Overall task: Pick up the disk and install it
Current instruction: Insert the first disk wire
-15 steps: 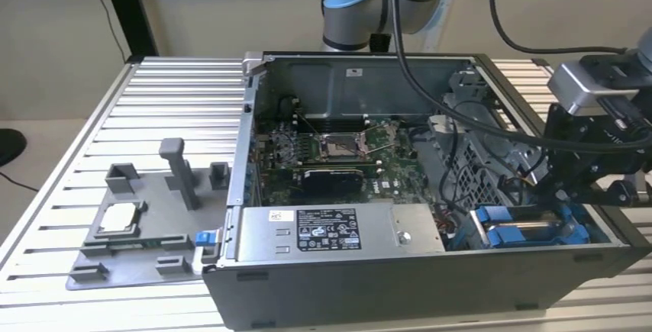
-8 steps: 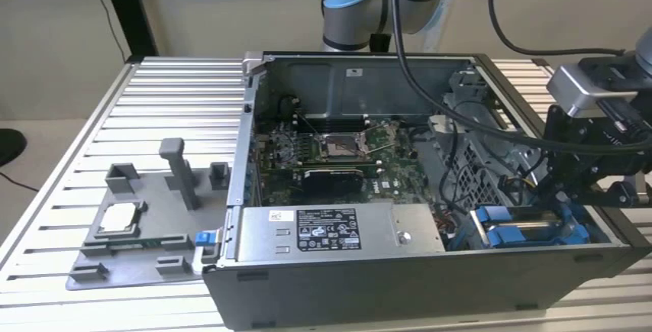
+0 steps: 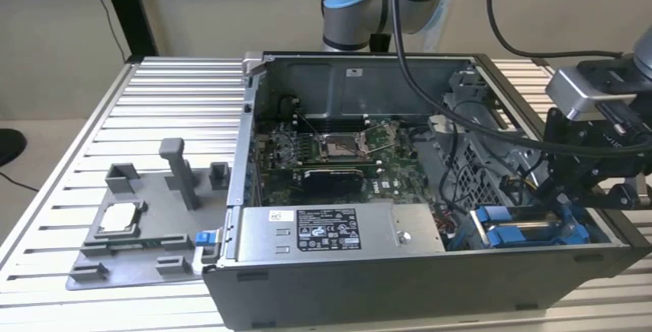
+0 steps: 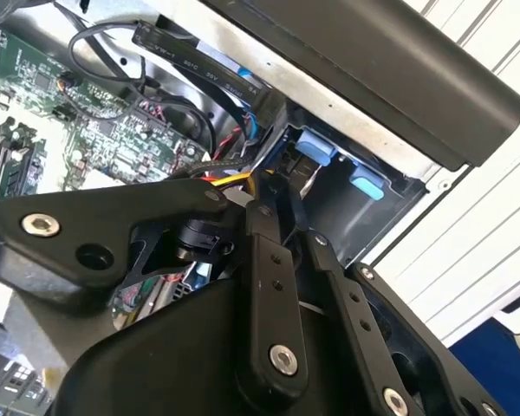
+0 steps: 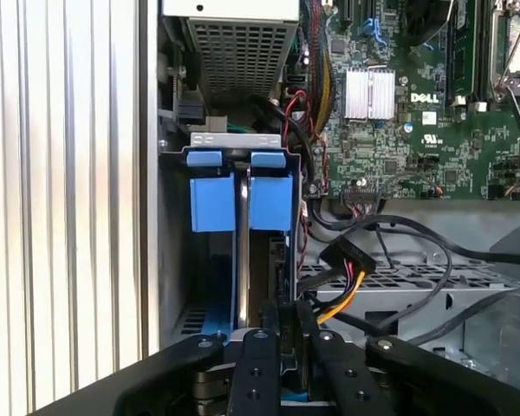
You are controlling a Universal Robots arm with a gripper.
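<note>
Mostly hidden: the disk [image 5: 242,260] stands on edge in the drive bay [image 5: 175,260] at the computer case's [image 3: 408,286] corner, only its thin edge and blue frame tabs showing in the first wrist view. Gripper [image 5: 282,325] fingers pinch its near edge. Exterior view adds the slatted aluminium table [image 3: 153,111] and grey fixture tray [image 3: 143,248].

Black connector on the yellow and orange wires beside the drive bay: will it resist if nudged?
Probably not: the connector hangs on thin, curving wires, so it should flop aside. Small and seemingly plastic, it looks light, though the bent wires may spring it back.
</note>
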